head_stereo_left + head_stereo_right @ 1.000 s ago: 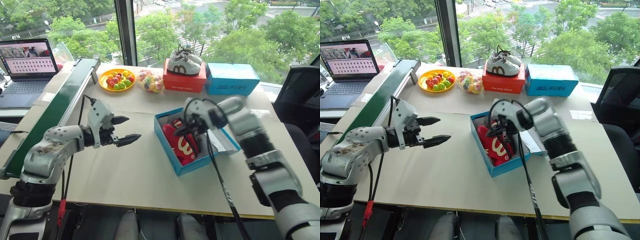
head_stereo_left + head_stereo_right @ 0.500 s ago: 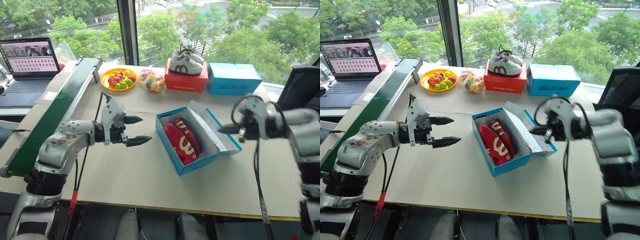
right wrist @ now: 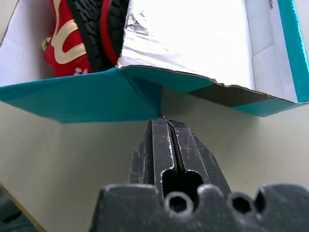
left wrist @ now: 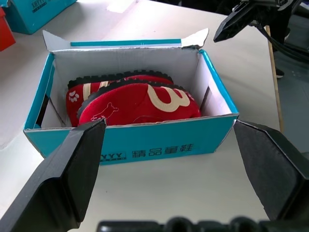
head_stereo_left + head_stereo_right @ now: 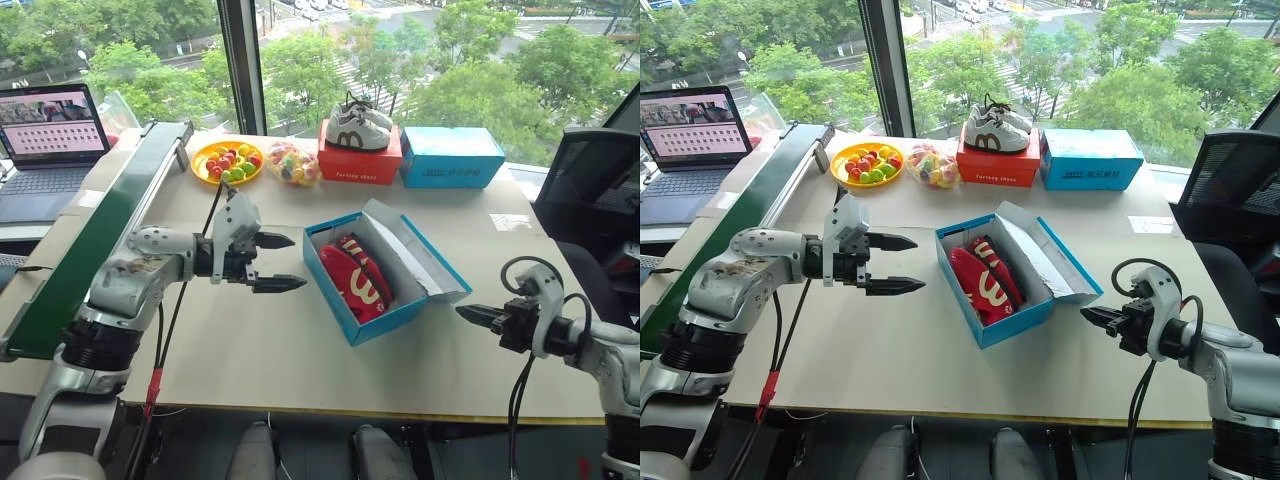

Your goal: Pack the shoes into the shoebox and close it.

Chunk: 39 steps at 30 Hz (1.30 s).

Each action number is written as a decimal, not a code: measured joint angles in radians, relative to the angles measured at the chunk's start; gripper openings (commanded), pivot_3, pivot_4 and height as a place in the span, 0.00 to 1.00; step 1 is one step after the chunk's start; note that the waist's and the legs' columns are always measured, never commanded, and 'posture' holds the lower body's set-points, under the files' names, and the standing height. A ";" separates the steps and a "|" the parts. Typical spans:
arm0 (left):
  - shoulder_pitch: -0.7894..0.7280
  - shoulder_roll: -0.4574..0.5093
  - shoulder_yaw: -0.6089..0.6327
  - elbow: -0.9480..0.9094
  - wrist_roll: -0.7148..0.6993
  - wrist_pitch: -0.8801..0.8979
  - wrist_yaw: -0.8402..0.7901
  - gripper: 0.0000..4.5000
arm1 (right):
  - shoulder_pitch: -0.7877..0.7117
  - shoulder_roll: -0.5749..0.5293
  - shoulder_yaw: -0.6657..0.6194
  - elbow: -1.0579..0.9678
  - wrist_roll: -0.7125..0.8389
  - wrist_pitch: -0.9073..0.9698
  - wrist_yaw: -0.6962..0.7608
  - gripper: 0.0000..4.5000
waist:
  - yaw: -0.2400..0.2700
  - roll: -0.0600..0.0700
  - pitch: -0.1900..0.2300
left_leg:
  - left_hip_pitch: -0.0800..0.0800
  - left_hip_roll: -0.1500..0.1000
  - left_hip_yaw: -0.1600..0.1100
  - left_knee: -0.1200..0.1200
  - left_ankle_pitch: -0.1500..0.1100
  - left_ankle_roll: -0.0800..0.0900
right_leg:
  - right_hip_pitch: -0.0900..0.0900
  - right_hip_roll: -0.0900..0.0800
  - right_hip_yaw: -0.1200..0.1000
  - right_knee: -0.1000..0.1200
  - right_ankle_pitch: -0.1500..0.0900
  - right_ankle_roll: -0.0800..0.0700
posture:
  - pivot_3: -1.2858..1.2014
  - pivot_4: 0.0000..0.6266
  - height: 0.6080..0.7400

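The blue shoebox (image 5: 388,316) stands open in the middle of the table, its lid (image 5: 418,256) folded back to the right. Both red shoes (image 5: 352,281) lie on their sides inside it, white marks showing. My left gripper (image 5: 298,262) hovers open just left of the box, pointing at it; in the left wrist view its fingers (image 4: 67,179) frame the box front (image 4: 145,145). My right gripper (image 5: 464,311) is shut and holds nothing, low over the table to the right of the lid, its tips (image 3: 163,121) close to the box's corner.
Along the far edge stand a red box (image 5: 358,165) with grey-and-white sneakers on top, another blue box (image 5: 452,158), a yellow plate of coloured balls (image 5: 228,160) and a candy bag (image 5: 287,162). A green conveyor (image 5: 110,220) and a laptop (image 5: 45,130) are on the left. A black chair (image 5: 590,200) stands on the right.
My right gripper has pulled out of the box and swung right and down to the table beside the lid, staying shut. The left gripper has edged a little toward the box.
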 measured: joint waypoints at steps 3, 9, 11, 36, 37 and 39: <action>-0.010 0.010 0.001 -0.001 0.005 0.002 -0.009 1.00 | -0.005 0.053 0.009 0.104 0.002 -0.039 -0.049 0.01 | 0.001 0.001 0.000 | -0.002 -0.001 0.000 -0.002 0.000 0.000 | -0.002 0.000 0.000 0.000 0.001 -0.003 | 0.52 0.24 1.00; -0.012 0.034 0.011 -0.017 0.007 0.008 -0.012 1.00 | -0.062 0.096 0.036 0.277 0.001 -0.156 -0.091 0.01 | -0.001 0.002 0.001 | -0.003 -0.001 0.000 0.000 0.000 0.000 | -0.002 0.000 0.000 0.000 0.001 -0.002 | 0.52 0.24 1.00; -0.012 0.039 0.018 -0.022 0.007 0.009 -0.012 1.00 | -0.081 0.118 0.042 0.352 -0.001 -0.210 -0.106 0.01 | -0.003 0.002 0.001 | -0.002 0.000 0.000 0.000 0.000 0.000 | -0.002 0.000 0.000 0.001 0.000 -0.001 | 0.52 0.24 1.00; -0.015 0.040 0.040 -0.030 0.006 0.029 -0.001 1.00 | -0.272 0.068 -0.021 0.098 0.360 -0.234 -0.125 0.01 | -0.004 0.008 0.005 | -0.002 0.000 0.000 0.000 0.000 0.001 | -0.002 0.000 0.001 0.001 0.001 -0.002 | 0.52 0.24 1.00; -0.015 0.040 0.040 -0.030 0.006 0.029 0.000 1.00 | -0.272 0.061 -0.002 0.080 0.370 -0.215 -0.126 0.01 | -0.004 0.008 0.005 | -0.002 0.000 0.000 0.000 0.000 0.001 | -0.002 0.000 0.001 0.002 0.001 -0.002 | 0.52 0.24 1.00; -0.013 0.040 0.049 -0.036 -0.002 0.035 0.006 1.00 | -0.273 0.041 0.031 0.037 0.377 -0.178 -0.127 0.01 | -0.004 0.008 0.005 | -0.002 0.000 0.000 0.000 0.000 0.001 | -0.002 0.000 0.001 0.001 0.001 -0.002 | 0.52 0.24 1.00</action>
